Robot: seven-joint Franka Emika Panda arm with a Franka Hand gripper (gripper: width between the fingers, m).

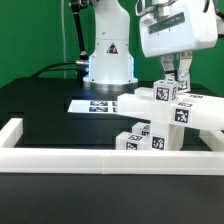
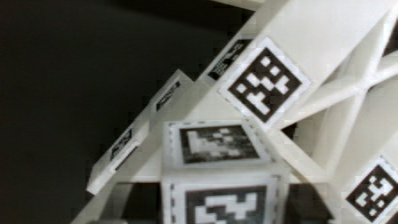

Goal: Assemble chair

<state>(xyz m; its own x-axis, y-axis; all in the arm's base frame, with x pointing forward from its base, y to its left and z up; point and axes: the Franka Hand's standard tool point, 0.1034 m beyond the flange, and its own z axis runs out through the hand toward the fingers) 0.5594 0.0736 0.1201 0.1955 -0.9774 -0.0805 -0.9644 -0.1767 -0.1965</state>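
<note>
The chair is a cluster of white tagged pieces at the exterior view's right: a flat slab lying tilted, with legs and blocks below it near the front border. My gripper comes down from above onto the top of this cluster. Its jaws are closed on a small white tagged block. In the wrist view the same block fills the space between the fingers, with one tag toward the camera. Other tagged chair pieces slant beyond it. The fingertips themselves are blurred.
A long low white border frame runs along the front and the exterior view's left. The marker board lies flat behind the chair pieces. The robot base stands at the back on the black table.
</note>
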